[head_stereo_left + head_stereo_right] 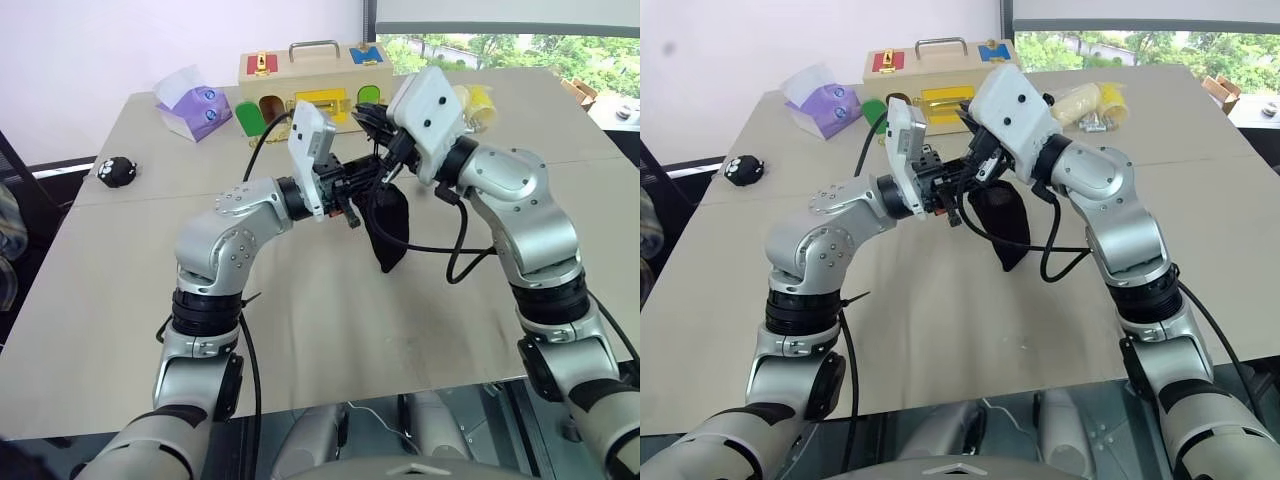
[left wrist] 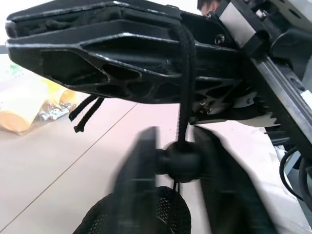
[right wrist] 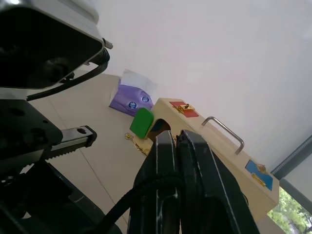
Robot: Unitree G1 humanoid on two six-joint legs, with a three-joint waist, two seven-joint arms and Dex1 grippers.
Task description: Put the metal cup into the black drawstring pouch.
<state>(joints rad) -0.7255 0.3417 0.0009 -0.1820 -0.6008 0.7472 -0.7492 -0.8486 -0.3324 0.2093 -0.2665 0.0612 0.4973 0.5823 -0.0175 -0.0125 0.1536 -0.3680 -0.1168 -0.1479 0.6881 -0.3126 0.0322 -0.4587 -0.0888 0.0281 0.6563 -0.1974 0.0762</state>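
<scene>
Both arms meet above the middle of the pale beige table (image 1: 330, 330). The soft black fabric drawstring pouch (image 1: 386, 232) hangs in the air between them, its pointed lower end well above the table surface. The right claw (image 3: 176, 141) has its two black fingers pressed together on the thin black cord (image 2: 184, 73) of the pouch. In the left wrist view the left claw (image 2: 178, 161) has its fingers on both sides of the small round black cord stopper (image 2: 179, 161), pinching it just above the gathered mouth of the pouch. At the far edge of the table stand a light wooden box with a metal handle (image 1: 312, 72) and a purple tissue pack (image 1: 192, 105). A small black round toy (image 1: 118, 171) lies near the left edge.
</scene>
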